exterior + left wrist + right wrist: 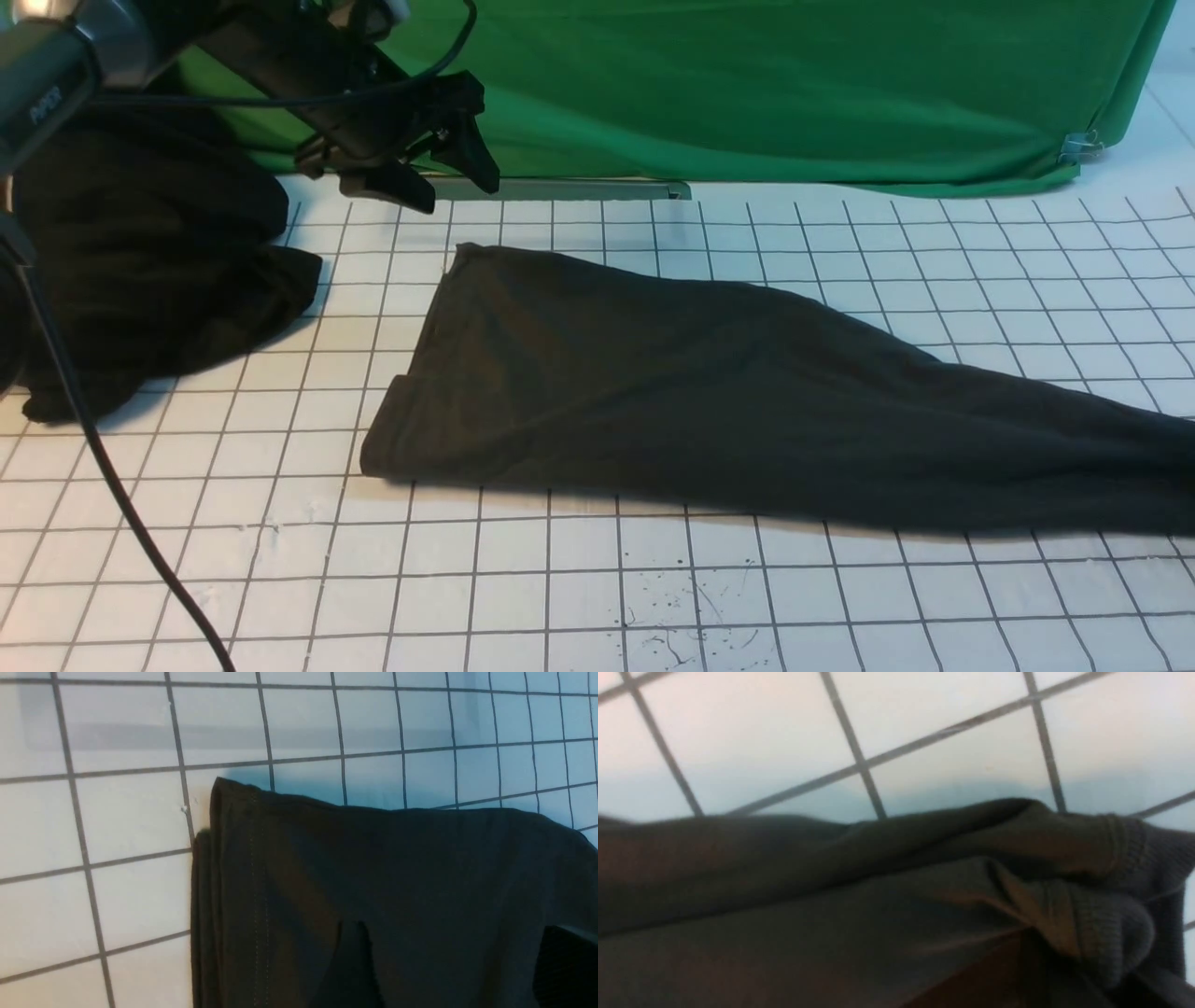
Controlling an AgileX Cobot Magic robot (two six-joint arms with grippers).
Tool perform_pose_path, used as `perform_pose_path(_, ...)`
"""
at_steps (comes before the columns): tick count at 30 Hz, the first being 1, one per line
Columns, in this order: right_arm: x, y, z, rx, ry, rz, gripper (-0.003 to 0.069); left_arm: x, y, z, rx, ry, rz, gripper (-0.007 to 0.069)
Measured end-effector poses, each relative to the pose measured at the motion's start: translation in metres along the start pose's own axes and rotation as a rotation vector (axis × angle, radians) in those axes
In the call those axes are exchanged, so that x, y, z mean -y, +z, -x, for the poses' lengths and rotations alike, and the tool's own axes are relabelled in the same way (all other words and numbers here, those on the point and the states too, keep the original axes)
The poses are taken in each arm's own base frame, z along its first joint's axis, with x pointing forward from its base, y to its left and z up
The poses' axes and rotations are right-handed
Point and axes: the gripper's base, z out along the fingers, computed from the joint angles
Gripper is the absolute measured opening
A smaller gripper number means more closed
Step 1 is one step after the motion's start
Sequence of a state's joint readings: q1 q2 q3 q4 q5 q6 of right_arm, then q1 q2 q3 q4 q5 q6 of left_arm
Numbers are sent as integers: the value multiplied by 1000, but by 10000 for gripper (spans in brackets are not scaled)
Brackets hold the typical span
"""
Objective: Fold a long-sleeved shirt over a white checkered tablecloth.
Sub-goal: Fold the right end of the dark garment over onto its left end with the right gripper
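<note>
Bunched ribbed cuff (1101, 924) of long-sleeved shirt (831, 896) in closed right tool; left tool (453, 191) apart, aloft.

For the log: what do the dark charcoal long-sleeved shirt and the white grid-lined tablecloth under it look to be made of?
The dark charcoal long-sleeved shirt: soft matte knit, likely cotton jersey; it drapes in loose folds, with a stitched hem and ribbed trim. The white checkered tablecloth: thin matte cloth, fibre unclear; it lies flat with slightly wavy grid lines.
</note>
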State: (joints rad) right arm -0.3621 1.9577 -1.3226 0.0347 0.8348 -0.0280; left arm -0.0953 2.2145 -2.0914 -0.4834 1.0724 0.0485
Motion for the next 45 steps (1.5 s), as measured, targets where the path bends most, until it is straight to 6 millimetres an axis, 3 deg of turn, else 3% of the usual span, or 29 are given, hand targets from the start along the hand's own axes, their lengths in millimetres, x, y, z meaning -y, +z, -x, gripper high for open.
perform_pose_path(3, 1, -16, 3, 23, -43, -11, 26, 0, 0, 0, 1, 0, 0, 479)
perform_pose_path(5, 4, -44, 6, 39, -115, -55, 26, 0, 0, 1, 7, 0, 0, 479)
perform_pose_path(8, 11, -64, 7, 50, -144, -121, 26, 0, 0, 1, 15, 0, 1, 479)
perform_pose_path(14, 35, -90, 9, 86, -95, -229, 26, 0, 0, 1, 15, 0, 1, 475)
perform_pose_path(17, 43, -103, 11, 101, -38, -252, 26, 1, 0, 1, 6, 26, -14, 437)
perform_pose_path(23, 27, -148, 21, 150, 49, -111, 25, 8, 0, 1, 17, 46, -88, 185)
perform_pose_path(25, 21, -155, 21, 167, 55, -73, 25, 8, 0, 2, 24, 53, -92, 152)
perform_pose_path(26, 6, -171, 20, 209, 48, -8, 25, 9, 0, 4, 43, 60, -96, 83)
perform_pose_path(28, -19, -186, 15, 244, 15, 80, 25, 9, -1, 6, 69, 59, -97, 27)
perform_pose_path(29, -20, -188, 14, 248, 17, 86, 25, 9, -1, 6, 71, 59, -97, 24)
perform_pose_path(30, -33, -193, 12, 256, -9, 118, 25, 9, -1, 7, 80, 59, -97, 13)
perform_pose_path(34, -110, -205, -4, 271, -155, 262, 25, 9, -1, 9, 100, 59, -96, -1)
perform_pose_path(35, -132, -203, -8, 270, -197, 288, 25, 9, -1, 9, 99, 58, -97, -1)
perform_pose_path(36, -135, -203, -9, 274, -199, 295, 25, 9, -1, 9, 99, 58, -99, -1)
perform_pose_path(39, -188, -196, -21, 287, -289, 357, 25, 9, -1, 9, 98, 57, -101, -1)
perform_pose_path(40, -215, -191, -27, 301, -318, 393, 25, 10, -1, 9, 99, 54, -106, -1)
perform_pose_path(41, -219, -190, -28, 303, -322, 398, 25, 10, -1, 9, 99, 52, -108, -1)
perform_pose_path(42, -248, -182, -37, 314, -351, 436, 25, 11, -1, 9, 101, 42, -124, -1)
perform_pose_path(45, -296, -164, -51, 331, -363, 505, 25, 15, -2, 9, 98, 22, -160, -1)
